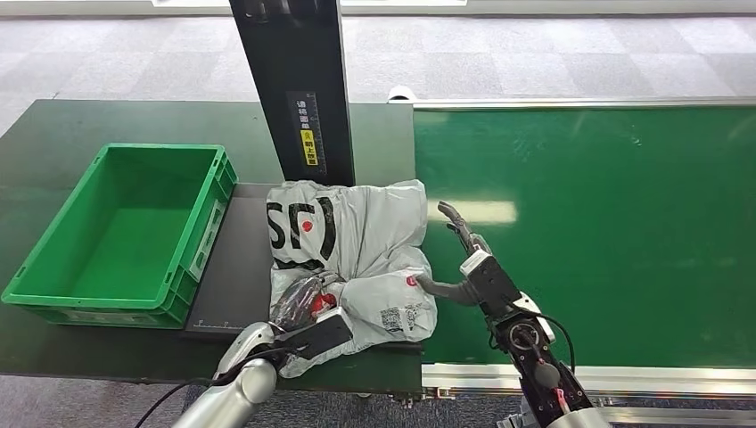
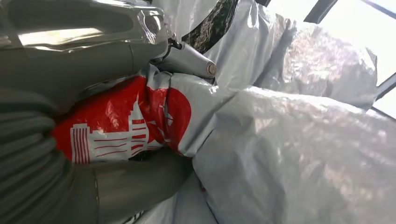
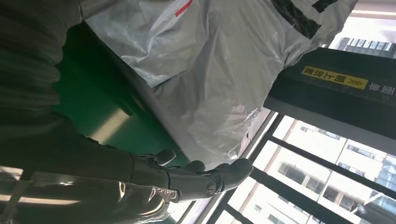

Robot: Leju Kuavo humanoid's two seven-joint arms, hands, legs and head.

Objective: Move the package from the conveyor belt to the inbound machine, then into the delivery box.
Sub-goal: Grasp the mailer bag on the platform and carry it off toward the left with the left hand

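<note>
The package, a crumpled grey courier bag with black letters and red print, lies on the black platform of the inbound machine, its right edge reaching the conveyor belt. My left hand grips the bag's near corner; in the left wrist view its fingers and thumb pinch the red-printed fold of the package. To the bag's right, over the belt, my right hand is spread, its thumb close to the bag. In the right wrist view its fingers stretch out beside the package, holding nothing.
A green plastic delivery box stands empty on the dark table left of the platform. The machine's black column with a yellow label rises just behind the package. The green belt runs off to the right behind a metal rail.
</note>
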